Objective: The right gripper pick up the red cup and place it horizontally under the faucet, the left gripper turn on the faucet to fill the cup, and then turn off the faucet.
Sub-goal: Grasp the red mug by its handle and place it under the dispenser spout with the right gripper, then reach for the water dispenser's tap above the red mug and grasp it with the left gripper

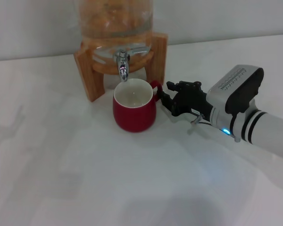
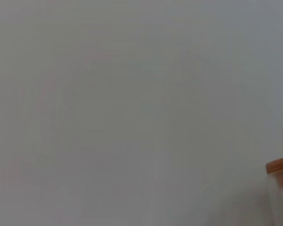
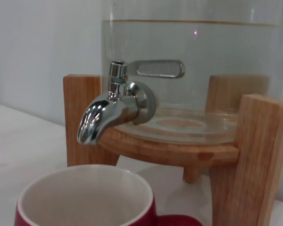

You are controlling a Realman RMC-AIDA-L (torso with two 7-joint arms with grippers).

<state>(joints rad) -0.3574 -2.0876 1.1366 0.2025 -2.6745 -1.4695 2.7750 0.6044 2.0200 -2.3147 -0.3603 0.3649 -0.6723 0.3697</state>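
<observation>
The glass jar (image 1: 115, 21) runs off the head view's top edge, so its upper part is lost. The left wrist view catches only a corner of the jar's wooden lid (image 2: 280, 167) at the frame edge. In the right wrist view the red cup (image 3: 85, 200) is cut off low down, its handle barely showing.

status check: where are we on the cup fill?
Done: the red cup stands upright on the table with its mouth under the faucet spout. In hand: the right gripper is at the cup's handle; whether it grips it is unclear. Left: the cup looks empty, no water runs, and the left gripper is out of the head view, so opening and closing the faucet are still to do.
</observation>
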